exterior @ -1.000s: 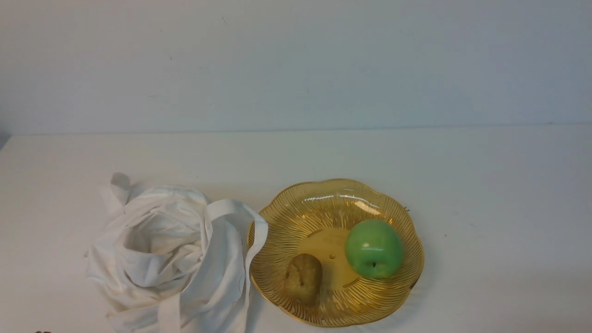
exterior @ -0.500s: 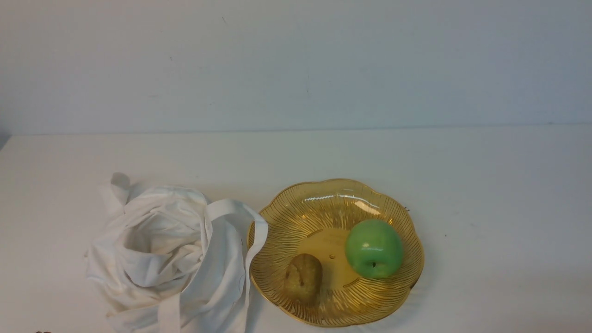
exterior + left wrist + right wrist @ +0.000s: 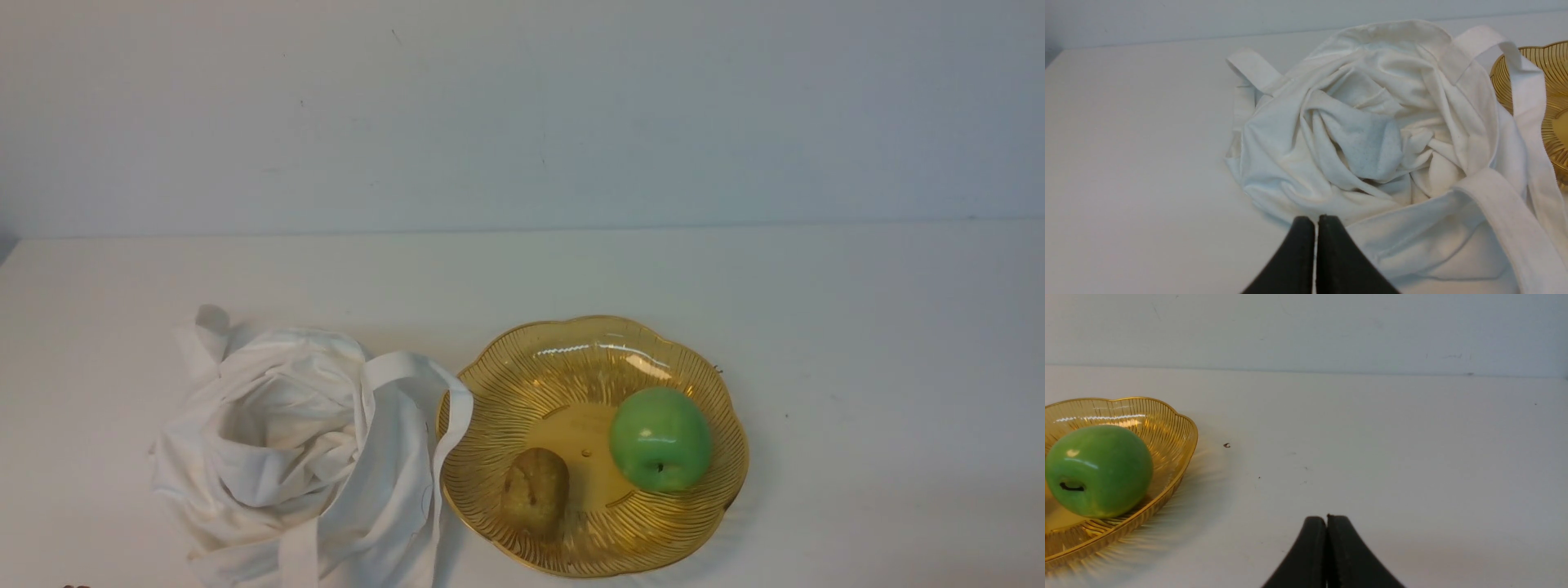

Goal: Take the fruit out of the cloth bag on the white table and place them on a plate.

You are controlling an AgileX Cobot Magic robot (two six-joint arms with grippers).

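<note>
Fruit (image 3: pixel 535 492) sits on the plate (image 3: pixel 588 416) w/ the apple (image 3: pixel 660 439), bag (image 3: pixel 269 457) just beside. Your L gripper (image 3: pixel 1315 220) & R gripper (image 3: pixel 1327 519): fingers pressed together, nothing pinched.

glossy ribbed plastic plate (image 3: pixel 588 359)

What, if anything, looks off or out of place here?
Nothing is spilled or visibly damaged. The one untidy spot: a strap of the crumpled cloth bag overlaps the left rim of the plate, where it might snag.
</note>
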